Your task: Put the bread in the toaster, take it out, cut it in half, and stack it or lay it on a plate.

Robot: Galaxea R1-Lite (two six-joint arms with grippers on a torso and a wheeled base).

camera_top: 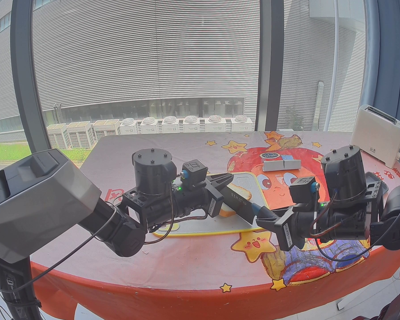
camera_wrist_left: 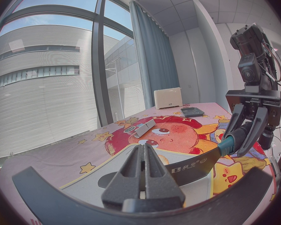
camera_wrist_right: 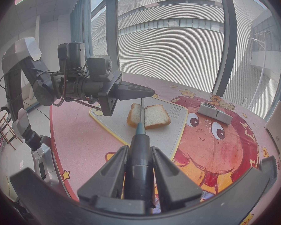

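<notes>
- Right gripper has its fingers clamped tight round the handle of the knife. The blade sits edge-down across the middle of the bread, which lies flat on the cutting board in the centre of the right wrist frame.
- Left gripper has its fingers pinched together on nothing, hanging just above the slice. Can't tell if it touches.
- Worry: if nothing pins the bread, I reckon it skids on the board once the blade pushes, and you get lopsided halves or a squashed slice.
- Also, blade and left fingertips are really close, so a bit of drift could mean a clash. The handle could twist in the grip too.
- Writing: there's a printed mark on the blade, a tiny one on the toaster at upper right, and red characters on the tablecloth. Not reading them off.
</notes>
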